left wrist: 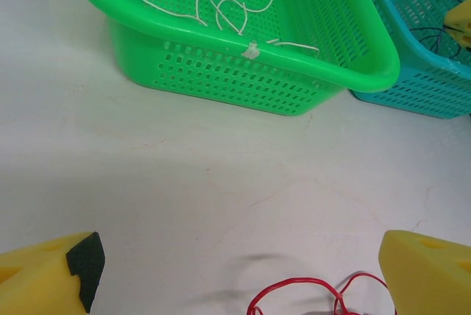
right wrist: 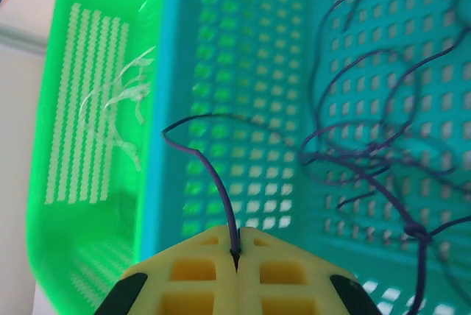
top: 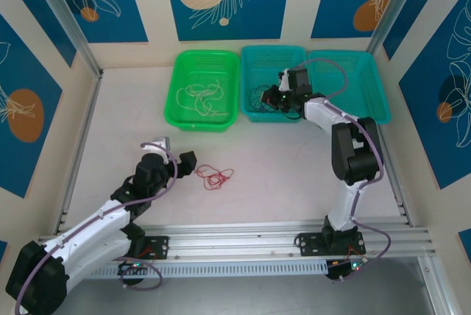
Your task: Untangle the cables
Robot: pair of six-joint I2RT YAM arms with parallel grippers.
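Observation:
Red cable (top: pixel 214 177) lies curled on the table just right of my left gripper (top: pixel 185 162), which is open; in the left wrist view its loops (left wrist: pixel 316 294) show low between the yellow fingers (left wrist: pixel 51 271). Cream-white cables (top: pixel 202 98) lie in the green basket (top: pixel 180 109). My right gripper (right wrist: pixel 235 256) is shut on a dark purple-black cable (right wrist: pixel 210 168) over the teal basket (top: pixel 254 65). A tangle of dark cables (right wrist: pixel 368 153) lies in that basket.
A second teal basket (top: pixel 368 87) stands at the back right next to the first. Blue patterned walls and metal posts (top: pixel 62 20) enclose the table. A metal rail (top: pixel 243 238) runs along the near edge.

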